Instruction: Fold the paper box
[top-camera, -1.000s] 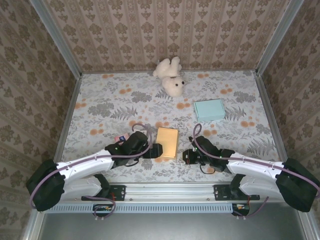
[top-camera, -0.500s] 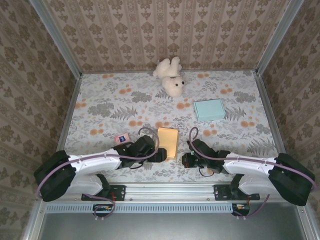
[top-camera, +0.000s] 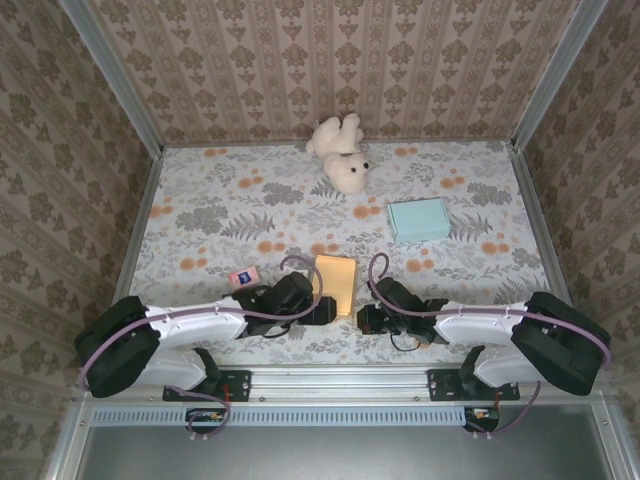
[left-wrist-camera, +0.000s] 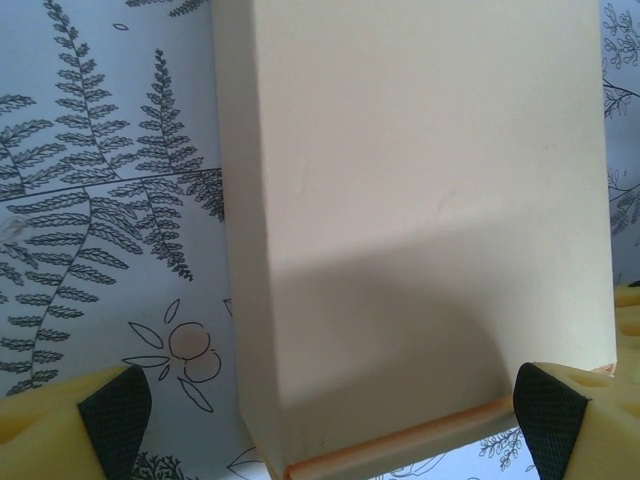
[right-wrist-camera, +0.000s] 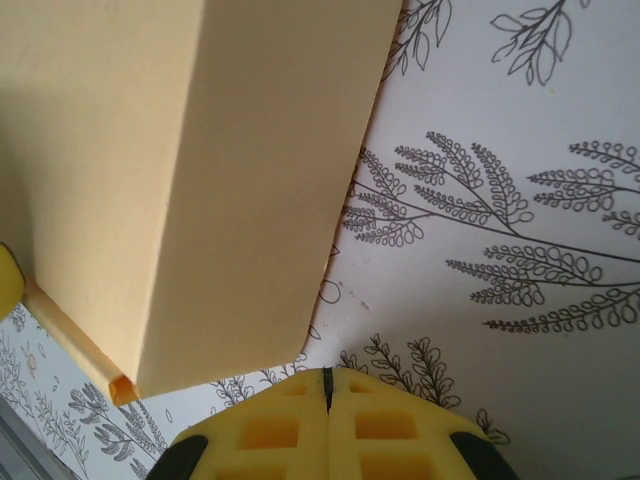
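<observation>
Your left gripper (top-camera: 318, 308) stands wide open at the near end of the paper box (top-camera: 335, 285). In the left wrist view the box (left-wrist-camera: 420, 200) lies between the two yellow fingers (left-wrist-camera: 60, 430): the right pad sits just beside its corner and the left pad stands clear of its side. Whether that right pad touches, you cannot tell.

Your right gripper (top-camera: 365, 320) is closed tight on nothing. In the right wrist view its fingertips (right-wrist-camera: 290, 440) are pressed together on the table just off the box's (right-wrist-camera: 200, 150) near right corner.

The box is plain tan card lying flat on the flowered table (top-camera: 220, 200) between both arms.

Just behind the left arm lies a small pink card (top-camera: 243, 276), its print too small to read. A light blue box (top-camera: 418, 219) lies farther back on the right, and a white teddy bear (top-camera: 340, 155) lies near the back wall.
</observation>
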